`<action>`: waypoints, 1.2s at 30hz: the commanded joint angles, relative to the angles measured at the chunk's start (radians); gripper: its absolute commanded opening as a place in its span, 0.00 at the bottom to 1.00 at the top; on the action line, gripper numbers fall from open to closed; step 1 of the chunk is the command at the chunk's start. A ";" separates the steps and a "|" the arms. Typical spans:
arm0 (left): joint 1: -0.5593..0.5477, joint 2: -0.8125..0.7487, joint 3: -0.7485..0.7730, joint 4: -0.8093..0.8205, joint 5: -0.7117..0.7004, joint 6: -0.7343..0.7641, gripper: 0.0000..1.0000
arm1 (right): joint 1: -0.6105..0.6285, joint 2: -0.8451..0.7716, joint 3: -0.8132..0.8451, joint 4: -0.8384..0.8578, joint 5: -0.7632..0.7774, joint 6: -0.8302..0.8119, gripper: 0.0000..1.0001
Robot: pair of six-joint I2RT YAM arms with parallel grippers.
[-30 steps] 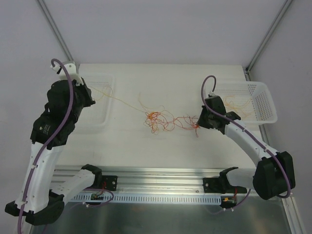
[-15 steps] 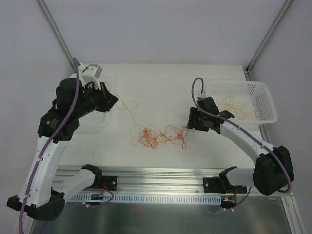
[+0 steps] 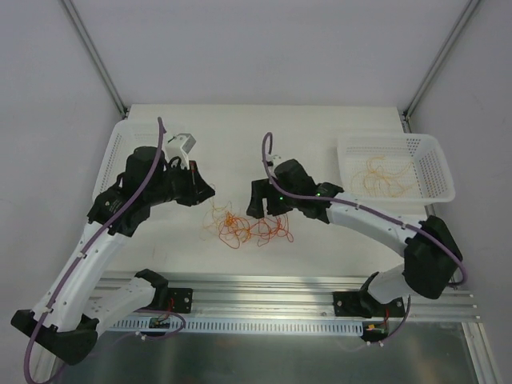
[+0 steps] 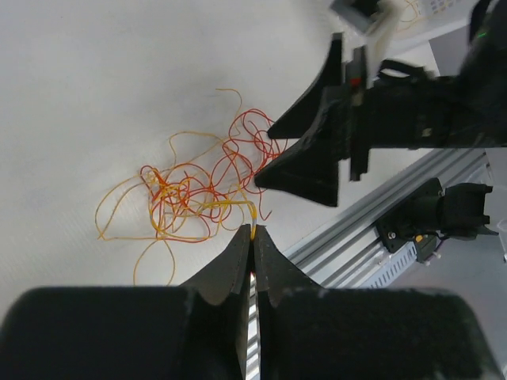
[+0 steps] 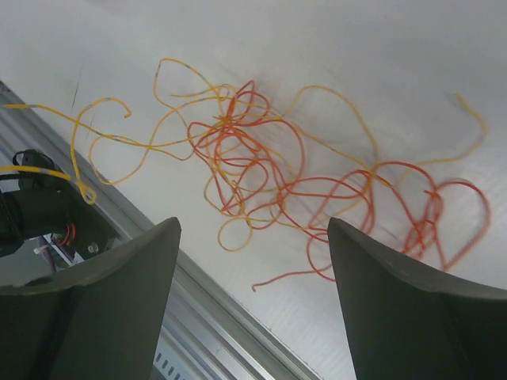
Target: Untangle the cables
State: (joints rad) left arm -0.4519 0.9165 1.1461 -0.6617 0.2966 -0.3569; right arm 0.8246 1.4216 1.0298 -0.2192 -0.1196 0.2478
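Note:
The cables lie in a small tangle of red-orange and yellow-orange loops on the white table, between the two grippers. My left gripper is shut on the end of a yellow-orange strand that runs from the tangle; it hangs just left of the heap. My right gripper stands open above the tangle, nothing between its fingers. From above, it sits at the heap's far right side.
A white basket at the back right holds several loose orange strands. A white tray lies at the back left, mostly behind the left arm. A metal rail runs along the table's near edge, close below the tangle.
Both arms have swung inward toward the table's middle. The stretched-out cables have bunched into a tighter heap nearer the rail. The right gripper has opened and let go; the left stays shut on its strand.

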 commanded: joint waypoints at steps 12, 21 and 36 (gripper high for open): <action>-0.004 -0.093 -0.029 0.048 -0.100 -0.063 0.00 | 0.130 0.393 0.153 0.253 -0.052 0.039 0.70; -0.005 -0.120 0.017 0.036 -0.175 -0.050 0.00 | 0.122 0.428 0.104 0.268 -0.040 0.036 0.16; 0.024 -0.071 0.318 -0.196 -0.773 0.111 0.00 | -0.247 -0.021 -0.186 -0.021 0.107 -0.038 0.01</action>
State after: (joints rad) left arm -0.4435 0.8307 1.3731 -0.8135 -0.2825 -0.3157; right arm 0.6434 1.4891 0.8703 -0.1261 -0.0612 0.2466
